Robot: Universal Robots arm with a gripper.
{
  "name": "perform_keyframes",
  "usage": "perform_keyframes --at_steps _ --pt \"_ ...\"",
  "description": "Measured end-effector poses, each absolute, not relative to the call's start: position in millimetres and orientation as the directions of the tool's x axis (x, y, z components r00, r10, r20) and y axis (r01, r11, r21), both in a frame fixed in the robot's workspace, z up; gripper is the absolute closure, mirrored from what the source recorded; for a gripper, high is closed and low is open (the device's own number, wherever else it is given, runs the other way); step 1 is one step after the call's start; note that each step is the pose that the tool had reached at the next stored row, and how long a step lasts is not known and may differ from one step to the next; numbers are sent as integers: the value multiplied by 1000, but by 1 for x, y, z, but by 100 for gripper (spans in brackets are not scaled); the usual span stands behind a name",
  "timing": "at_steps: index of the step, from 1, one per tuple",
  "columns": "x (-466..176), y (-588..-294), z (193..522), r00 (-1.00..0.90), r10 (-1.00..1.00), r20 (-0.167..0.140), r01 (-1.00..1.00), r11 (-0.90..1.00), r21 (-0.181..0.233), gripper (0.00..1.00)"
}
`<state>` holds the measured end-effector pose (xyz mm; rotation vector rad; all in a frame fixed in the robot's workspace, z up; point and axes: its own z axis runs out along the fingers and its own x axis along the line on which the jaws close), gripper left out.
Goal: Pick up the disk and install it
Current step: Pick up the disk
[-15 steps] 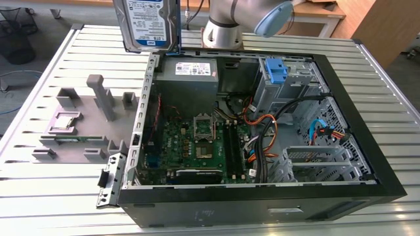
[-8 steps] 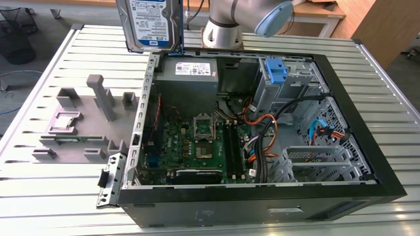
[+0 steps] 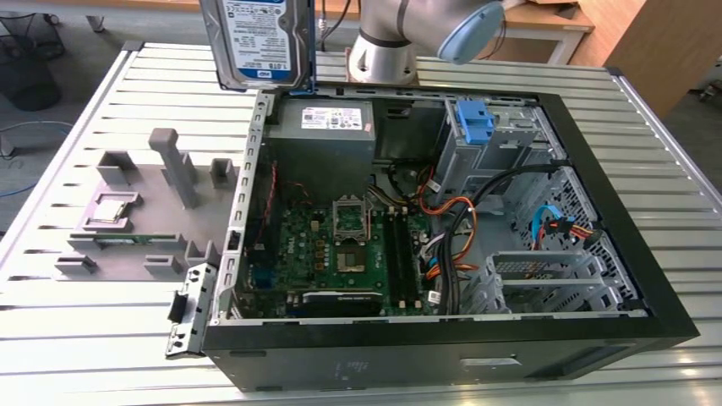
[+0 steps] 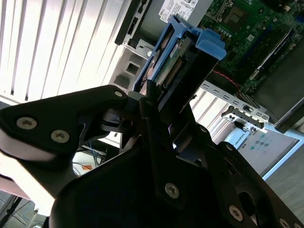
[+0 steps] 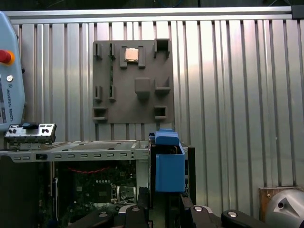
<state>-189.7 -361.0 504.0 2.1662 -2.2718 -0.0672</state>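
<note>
I'm holding the disk (image 3: 262, 38) clamped in the gripper's (image 4: 154, 97) jaws. It hangs on end at the top left of the exterior view, long axis vertical, above the computer case's (image 3: 395, 359) back corner. The blue latch (image 3: 475, 123) sits off toward the exterior view's right.

A big black computer case (image 3: 631, 279) lies open on the striped metal tabletop (image 3: 68, 321). Inside it is a green board (image 3: 338, 245). Next to the board is a grey box (image 3: 327, 127) with a white sticker. A small blue latch (image 3: 476, 123) stands above some orange wires (image 3: 457, 224). Just beside the case, on the exterior view's left, lies a grey tray (image 3: 147, 220) with slots. A little square chip (image 3: 110, 211) rests on it.
</note>
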Motion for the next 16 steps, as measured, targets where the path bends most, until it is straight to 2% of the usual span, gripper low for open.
perform_keyframes --at_steps 16 --pt "-166 -361 504 -48 -998 -28 -998 47 32 65"
